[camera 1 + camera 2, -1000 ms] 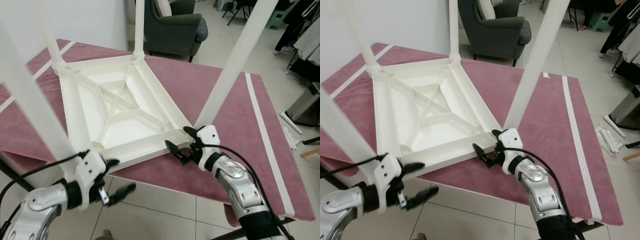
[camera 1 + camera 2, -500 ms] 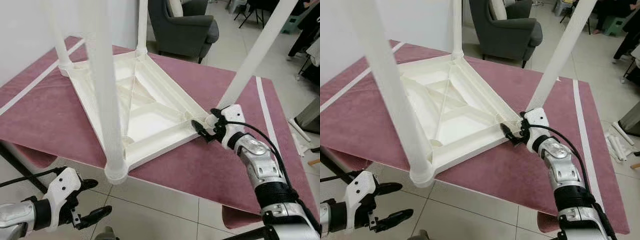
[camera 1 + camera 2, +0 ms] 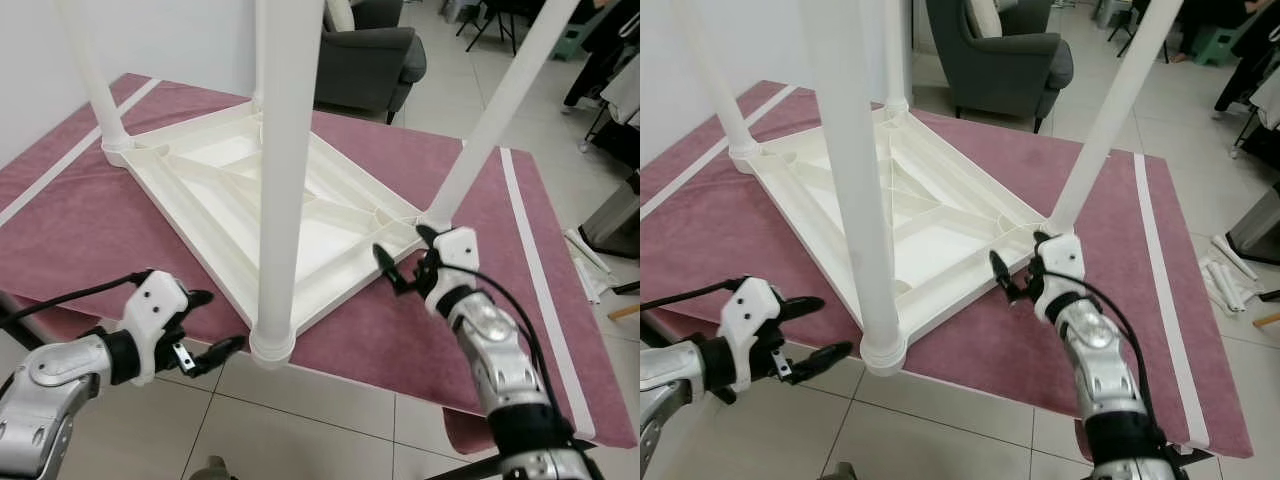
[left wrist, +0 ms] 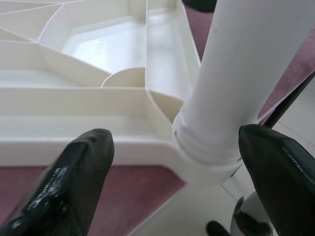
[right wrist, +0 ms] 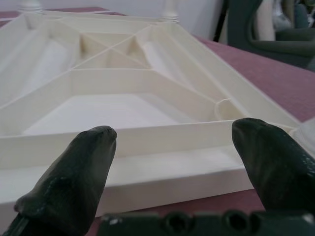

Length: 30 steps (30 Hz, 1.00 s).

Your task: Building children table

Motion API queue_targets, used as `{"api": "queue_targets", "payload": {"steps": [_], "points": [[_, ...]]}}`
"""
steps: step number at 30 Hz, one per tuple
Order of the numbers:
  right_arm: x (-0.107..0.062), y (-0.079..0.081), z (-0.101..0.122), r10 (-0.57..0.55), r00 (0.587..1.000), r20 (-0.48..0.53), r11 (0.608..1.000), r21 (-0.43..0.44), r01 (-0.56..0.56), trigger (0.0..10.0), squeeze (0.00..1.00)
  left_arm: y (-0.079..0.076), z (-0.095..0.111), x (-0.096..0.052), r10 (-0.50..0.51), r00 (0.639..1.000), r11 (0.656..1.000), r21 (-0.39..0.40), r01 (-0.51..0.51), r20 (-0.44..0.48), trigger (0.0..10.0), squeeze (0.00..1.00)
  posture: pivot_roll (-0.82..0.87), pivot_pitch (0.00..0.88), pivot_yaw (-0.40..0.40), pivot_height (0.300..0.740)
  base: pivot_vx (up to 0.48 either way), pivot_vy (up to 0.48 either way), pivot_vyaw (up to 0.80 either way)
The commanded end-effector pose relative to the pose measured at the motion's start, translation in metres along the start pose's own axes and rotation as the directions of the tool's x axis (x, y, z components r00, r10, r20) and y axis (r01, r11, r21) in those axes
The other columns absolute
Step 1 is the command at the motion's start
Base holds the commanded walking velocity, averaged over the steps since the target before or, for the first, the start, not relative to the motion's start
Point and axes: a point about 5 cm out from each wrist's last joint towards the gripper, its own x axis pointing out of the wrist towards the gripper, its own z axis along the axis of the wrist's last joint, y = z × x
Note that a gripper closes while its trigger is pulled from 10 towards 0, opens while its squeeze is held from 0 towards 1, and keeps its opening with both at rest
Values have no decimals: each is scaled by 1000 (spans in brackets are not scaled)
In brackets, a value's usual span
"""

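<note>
A white children's table (image 3: 215, 175) lies upside down on a maroon cloth, its legs pointing up. The front leg (image 3: 285, 150) stands at the near corner, which overhangs the cloth's edge. My left gripper (image 3: 218, 320) is open just left of that leg's base (image 4: 211, 132), with nothing between its fingers (image 4: 74, 182). The right gripper (image 3: 400, 245) is open at the table's right corner, beside the right leg (image 3: 490, 110), facing the frame's side rail (image 5: 162, 142) without holding it.
The maroon cloth (image 3: 470, 330) with white stripes covers a larger work table whose near edge drops to a tiled floor (image 3: 330, 440). A dark grey armchair (image 3: 365, 55) stands behind. A metal bin (image 3: 615, 210) is at the far right.
The camera view has shifted. My left gripper has risen from below the cloth's edge toward the front leg's base. The right gripper stays open at the right corner.
</note>
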Motion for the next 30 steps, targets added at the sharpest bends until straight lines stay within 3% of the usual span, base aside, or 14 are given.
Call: {"api": "queue_targets", "payload": {"steps": [1,9,11,13,18,20,22,25,30], "points": [[-2,5,3,4,1000,8,1000,22,-4,10000,0,-2,0,7,-7,1000,1000,-9,7,3,10000,0,169,0,-21,740,0,0,0],[-31,20,-17,-126,990,-58,988,83,130,10000,0,-11,8,45,-100,992,995,-13,101,71,10000,0,120,0,0,740,0,0,0],[-35,23,-17,-143,987,-69,985,92,149,10000,0,-9,13,58,-100,990,995,-10,102,98,10000,0,115,0,4,740,0,0,0],[-36,24,-17,-147,987,-70,984,95,154,10000,0,-9,15,62,-99,989,995,-10,101,106,10000,0,115,0,4,740,0,0,0],[-37,23,-11,-166,984,-64,980,103,172,10000,0,-3,25,83,-54,989,999,3,54,138,10000,0,101,0,11,740,0,0,0],[-37,20,-5,-175,983,-54,978,102,180,10000,0,4,35,102,7,987,1000,4,-8,163,10000,0,99,0,11,740,0,0,0],[-37,20,-5,-175,983,-54,978,102,180,10000,0,4,35,102,7,987,1000,4,-8,163,10000,0,99,0,11,740,0,0,0],[-39,20,-2,-180,983,-48,977,108,184,10000,0,10,47,118,55,981,998,5,-57,187,10000,0,95,0,13,740,0,0,0],[-44,39,3,-70,996,-50,988,133,76,10000,0,7,71,147,64,964,998,1,-66,256,10000,0,94,0,15,740,0,0,0]]}}
